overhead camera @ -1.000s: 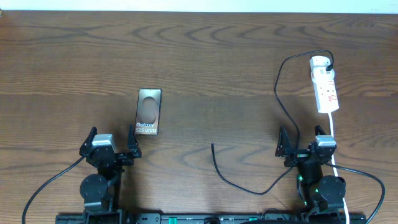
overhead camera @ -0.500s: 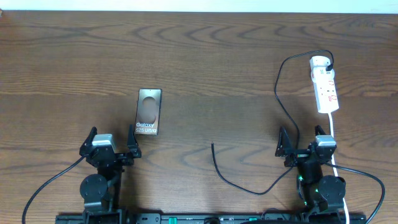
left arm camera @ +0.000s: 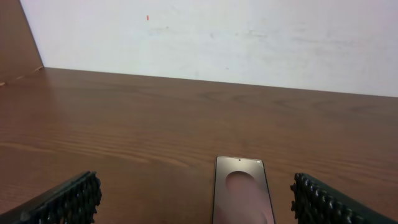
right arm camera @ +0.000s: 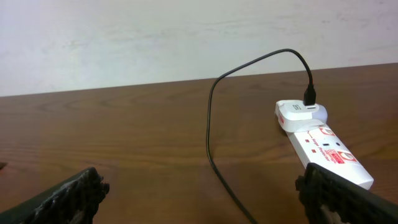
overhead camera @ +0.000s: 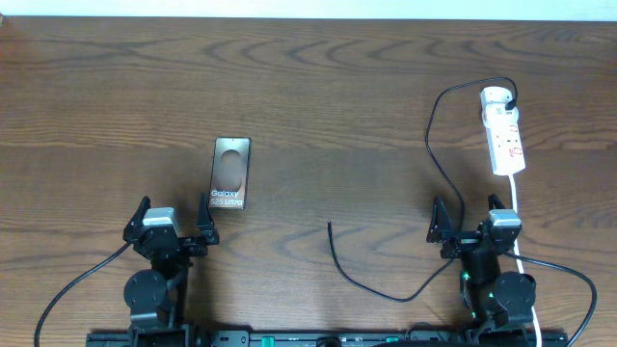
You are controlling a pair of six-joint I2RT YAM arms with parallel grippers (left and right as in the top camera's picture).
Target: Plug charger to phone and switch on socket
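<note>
Holding nothing in the wide-spread left end effector [overhead camera: 174, 222] or right end effector [overhead camera: 469, 224], near the front edge of the surface [overhead camera: 308, 87].
Expect a light, limp charger [overhead camera: 429, 135], plugged into the socket [overhead camera: 505, 145] by the right edge; pinch just behind its loose connector tip [overhead camera: 330, 226], front centre. Treat the phone [overhead camera: 230, 173], left of centre, as stiff, slick, probably sliding when pushed.
</note>
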